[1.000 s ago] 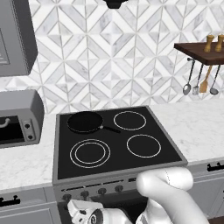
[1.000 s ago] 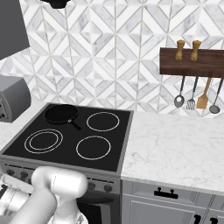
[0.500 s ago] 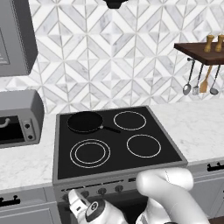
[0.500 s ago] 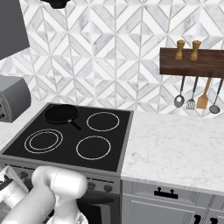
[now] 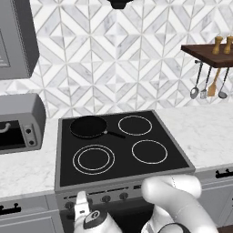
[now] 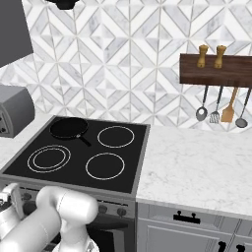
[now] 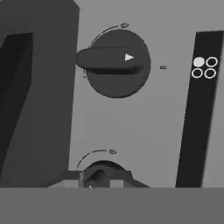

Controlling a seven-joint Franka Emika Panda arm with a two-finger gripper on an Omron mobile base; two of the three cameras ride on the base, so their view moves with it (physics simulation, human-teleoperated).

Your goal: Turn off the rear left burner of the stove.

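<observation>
The stove (image 5: 63,182) (image 6: 140,162) has a flat black glass top and a front row of small dark knobs (image 5: 106,198). A black skillet (image 5: 87,126) (image 6: 69,128) sits over the rear left burner and hides it. My gripper (image 5: 81,203) (image 6: 12,197) is low at the left end of the knob row. In the hand view its fingertips (image 7: 72,178) stand close on either side of a small knob (image 7: 98,175), shut on it. A larger knob (image 7: 116,63) beside it has a white arrow, with a four-circle mark (image 7: 204,68) near it.
A grey toaster oven (image 5: 18,120) stands on the counter left of the stove. A wooden shelf with hanging utensils (image 6: 221,110) is on the right wall. Drawers with dark handles (image 6: 187,216) lie under the marble counter (image 6: 197,167).
The hand has risen a little along the stove's front toward the knob row. The skillet and everything on the counter stay where they were.
</observation>
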